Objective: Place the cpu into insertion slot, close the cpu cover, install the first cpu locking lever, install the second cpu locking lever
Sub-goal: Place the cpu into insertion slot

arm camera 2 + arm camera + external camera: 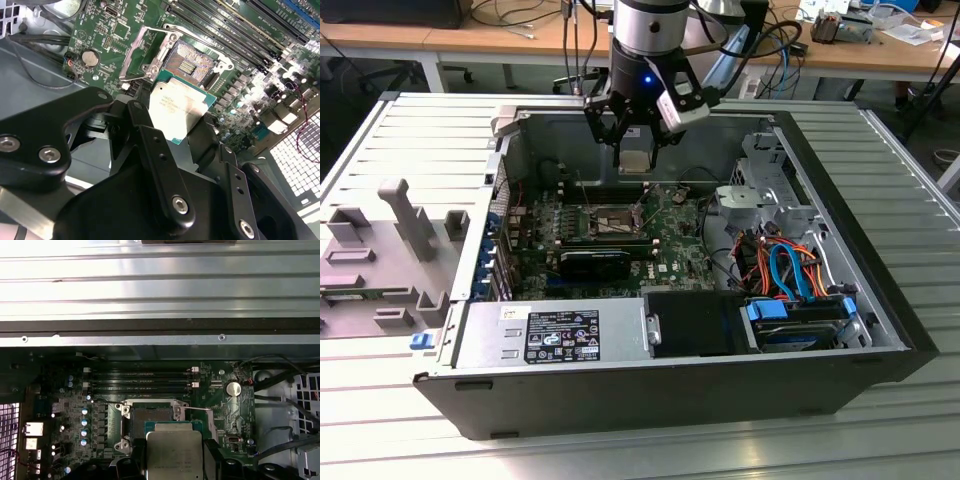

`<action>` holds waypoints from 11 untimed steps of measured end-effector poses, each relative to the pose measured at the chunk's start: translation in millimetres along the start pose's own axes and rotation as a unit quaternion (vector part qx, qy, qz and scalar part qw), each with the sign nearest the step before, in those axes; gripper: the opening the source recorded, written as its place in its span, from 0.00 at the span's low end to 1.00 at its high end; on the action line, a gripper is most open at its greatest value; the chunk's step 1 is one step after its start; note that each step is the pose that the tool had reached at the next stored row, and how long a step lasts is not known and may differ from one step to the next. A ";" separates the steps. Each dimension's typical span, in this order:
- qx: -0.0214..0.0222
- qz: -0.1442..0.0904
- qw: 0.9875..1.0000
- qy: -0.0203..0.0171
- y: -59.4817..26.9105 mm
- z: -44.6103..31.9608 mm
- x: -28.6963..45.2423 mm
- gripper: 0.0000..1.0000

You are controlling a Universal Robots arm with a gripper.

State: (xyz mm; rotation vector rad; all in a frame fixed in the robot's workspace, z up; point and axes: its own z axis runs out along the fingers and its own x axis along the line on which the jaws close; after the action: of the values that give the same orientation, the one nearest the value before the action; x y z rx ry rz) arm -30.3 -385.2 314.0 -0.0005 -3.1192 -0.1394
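The gripper (635, 145) hangs inside the open computer case (880, 300), and it has the cpu (634, 160) in its grasp. In the second wrist view the black fingers (145, 125) are closed in on two opposite edges of the chip, parted only as far as the chip is wide, with its dull silver top facing the camera.

The cpu is up in the air, near the insertion slot (605, 222) but raised clear of it, not seated. In the first wrist view the chip's edge overlaps the near rim of the slot, so it sits just off to one side rather than square over it.

The slot itself is bare. In the second wrist view its dark centre is exposed, and the cpu cover (132, 52) stands tilted up beside it, swung open on one edge of the slot, with green board showing through its cut-out.

Just beyond the slot run the long black memory slots (142, 380), parallel to one of its sides. A round coin battery (233, 388) sits near one corner of the slot. Well apart from the slot, toward the exterior view's right, orange and blue cables (790, 265) loop over a drive bay. The grey power supply (550, 335) lies along the case edge nearest the exterior camera, also well apart from the slot.
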 end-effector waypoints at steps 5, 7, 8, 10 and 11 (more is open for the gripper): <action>0.000 -0.009 1.000 0.001 0.0 0.0 0.0 0.55; 0.000 -0.012 1.000 0.001 0.0 0.0 0.0 0.55; 0.000 -0.013 1.000 0.001 0.0 0.0 0.0 0.55; 0.000 -0.016 1.000 0.001 0.0 0.0 0.0 0.55; 0.000 -0.017 1.000 0.002 0.0 0.0 0.0 0.55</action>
State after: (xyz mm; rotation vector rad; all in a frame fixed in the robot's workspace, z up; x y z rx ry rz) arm -30.3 -385.2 314.0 0.0528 -3.1173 -0.1388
